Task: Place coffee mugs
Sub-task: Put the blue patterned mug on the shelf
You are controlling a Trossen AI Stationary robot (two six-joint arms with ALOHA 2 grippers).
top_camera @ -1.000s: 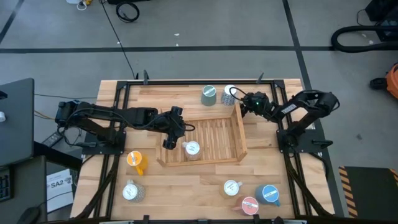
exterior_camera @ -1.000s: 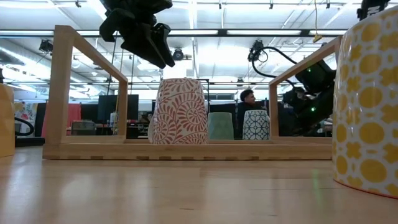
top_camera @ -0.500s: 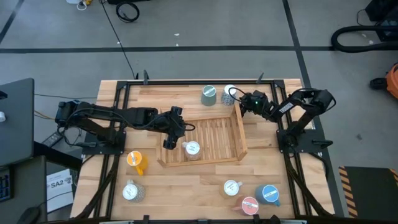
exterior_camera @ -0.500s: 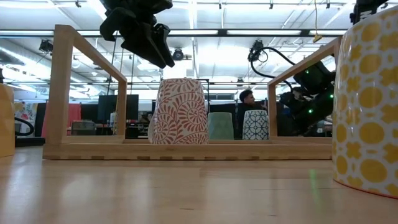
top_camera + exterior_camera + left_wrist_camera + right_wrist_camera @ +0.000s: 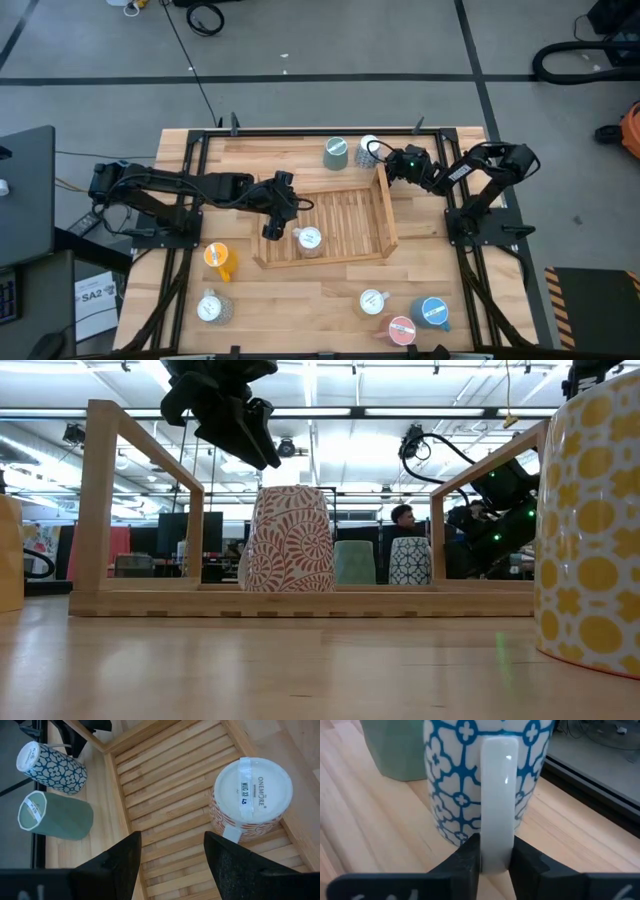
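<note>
A blue-patterned white mug (image 5: 369, 150) stands at the table's far edge beside a green mug (image 5: 336, 153), just beyond the wooden tray (image 5: 385, 215). My right gripper (image 5: 495, 864) is shut on the blue-patterned mug's handle. A red-patterned mug (image 5: 252, 797) stands base up on the tray's slats. My left gripper (image 5: 172, 862) hangs open above the tray's left part (image 5: 272, 222), with nothing between its fingers. Several more mugs stand near the front edge: orange (image 5: 218, 258), speckled (image 5: 209, 308), yellow-patterned (image 5: 372, 301), pink (image 5: 401, 330) and blue (image 5: 433, 312). My right gripper pinches the mug's white handle (image 5: 496, 840) between its two fingers (image 5: 470, 860), low on the loop. The fingers come from the table's right side, slanting slightly down. The mug stands base up on the table, handle toward the gripper.
The tray's raised frame (image 5: 100, 500) runs around the slats, and its right wall stands just near of the blue-patterned mug. The green mug (image 5: 395, 750) stands close to the held one. A person shows in the room beyond the table (image 5: 403, 515).
My right arm has leaned a little toward the table's left, bringing its gripper up to the blue-patterned mug's handle. The mug stands where it was.
</note>
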